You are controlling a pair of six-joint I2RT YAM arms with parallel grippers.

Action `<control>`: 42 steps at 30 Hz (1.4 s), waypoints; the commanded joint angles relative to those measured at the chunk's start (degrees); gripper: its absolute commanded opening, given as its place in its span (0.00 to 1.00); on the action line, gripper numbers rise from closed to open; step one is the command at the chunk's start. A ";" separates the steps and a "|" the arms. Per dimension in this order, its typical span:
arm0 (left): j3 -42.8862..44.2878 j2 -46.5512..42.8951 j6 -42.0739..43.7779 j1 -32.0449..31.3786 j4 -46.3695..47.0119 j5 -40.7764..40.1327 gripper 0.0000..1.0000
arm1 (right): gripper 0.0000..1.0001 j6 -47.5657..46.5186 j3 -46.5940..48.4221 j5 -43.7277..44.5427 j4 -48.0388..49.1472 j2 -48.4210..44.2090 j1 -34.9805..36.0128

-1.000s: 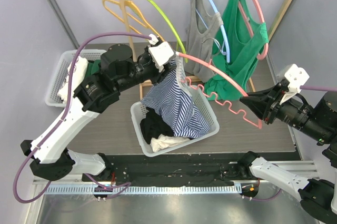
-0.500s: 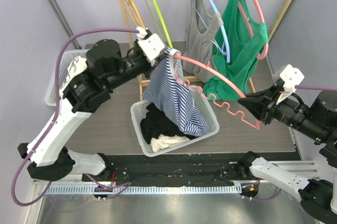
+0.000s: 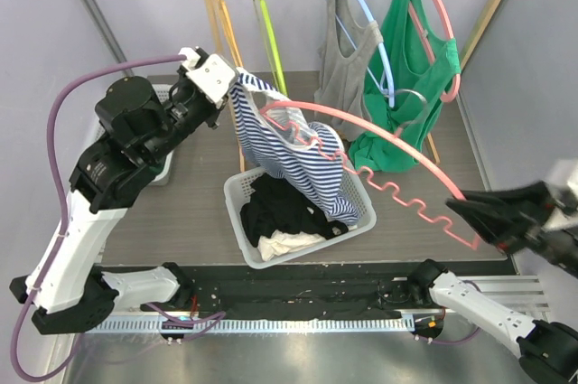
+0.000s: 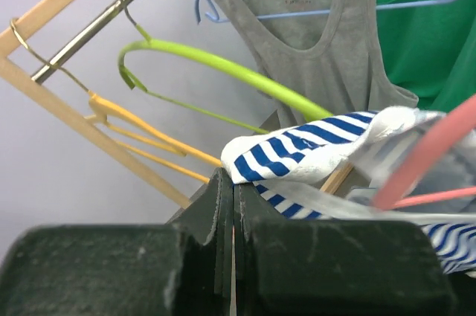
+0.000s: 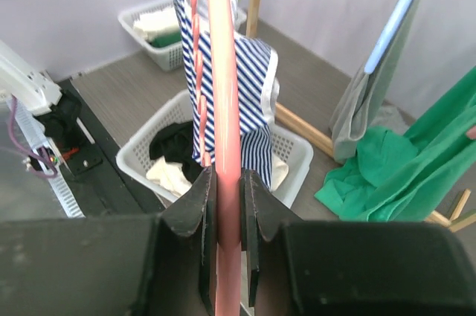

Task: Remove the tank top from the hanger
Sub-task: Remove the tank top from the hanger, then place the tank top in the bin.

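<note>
Dark wood-grain table [image 3: 181,212] fills the overhead view, with a wooden clothes rack [image 3: 209,4] at its far edge and a white plastic laundry basket [image 3: 237,212] at centre. The blue-and-white striped tank top [image 3: 289,154] hangs above that basket, threaded on the pink plastic hanger [image 3: 388,154]. The left gripper [image 3: 230,86] holds the garment's upper strap, raised to the left. The right gripper [image 3: 468,214] holds the hanger's lower right end, well apart from the left gripper.

Left wrist view: the jaws are closed together, and striped fabric [image 4: 297,152] emerges right at their tip, so a pinch on the strap is indicated. A grey tank top [image 4: 320,56] and a lime-green hanger [image 4: 223,63] are behind.

Right wrist view: the right gripper [image 5: 223,178] is clamped on the pink hanger [image 5: 222,71], which runs straight away from the camera. The striped garment [image 5: 253,85] is draped round its far part, above the basket [image 5: 294,158].

Step in hand, as judged: stripping the strap off the hanger arm. The garment is not yet free. The next move calls for more separation between the arms. The left arm should draw the strap along and past the hanger end, while the right arm pulls the hanger away to the right, until the fabric clears it.
</note>
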 commanded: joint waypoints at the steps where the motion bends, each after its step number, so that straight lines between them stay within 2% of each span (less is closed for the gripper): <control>1: -1.94 -2.01 -2.05 1.72 0.51 2.49 0.00 | 0.01 2.31 4.75 0.98 -0.09 -4.69 0.58; 5: -3.61 -1.92 -4.69 1.81 -3.61 12.22 0.00 | 0.01 2.84 5.54 5.54 -0.10 -5.66 1.02; 9: -7.30 -1.31 -7.77 1.55 -4.85 18.47 0.00 | 0.01 2.66 4.14 10.72 2.89 -4.09 1.37; 13: -10.55 -0.87 -9.53 -1.25 -7.48 22.27 0.00 | 0.01 1.35 3.53 18.11 3.42 0.74 1.46; 18: -17.57 -1.13 -8.04 -3.72 -6.88 21.14 0.00 | 0.01 1.26 2.47 22.69 7.27 5.76 1.46; 22: -24.43 -1.57 -6.46 -4.52 0.39 15.34 0.00 | 0.01 1.08 2.12 23.40 10.97 8.39 1.37; 25: -32.49 -2.97 -2.33 -4.95 4.53 14.98 0.00 | 0.01 1.26 2.73 21.91 12.56 11.11 1.46; 29: -42.19 -2.81 1.54 -6.27 9.11 14.10 0.00 | 0.01 0.55 3.87 24.44 12.74 15.77 1.37; 33: -44.22 4.04 -0.29 -6.62 9.65 10.42 0.07 | 0.01 1.08 5.89 27.87 12.21 20.26 1.28; 35: -44.48 8.77 -0.56 -6.71 10.00 9.53 0.08 | 0.01 1.61 6.86 29.02 12.65 22.10 1.37; 40: -48.70 13.28 0.31 -7.50 14.92 9.61 0.10 | 0.01 2.05 10.99 31.92 12.56 27.72 1.37; 42: -50.72 15.21 0.40 -8.12 15.62 9.62 0.15 | 0.01 2.05 12.65 33.06 12.74 29.31 1.28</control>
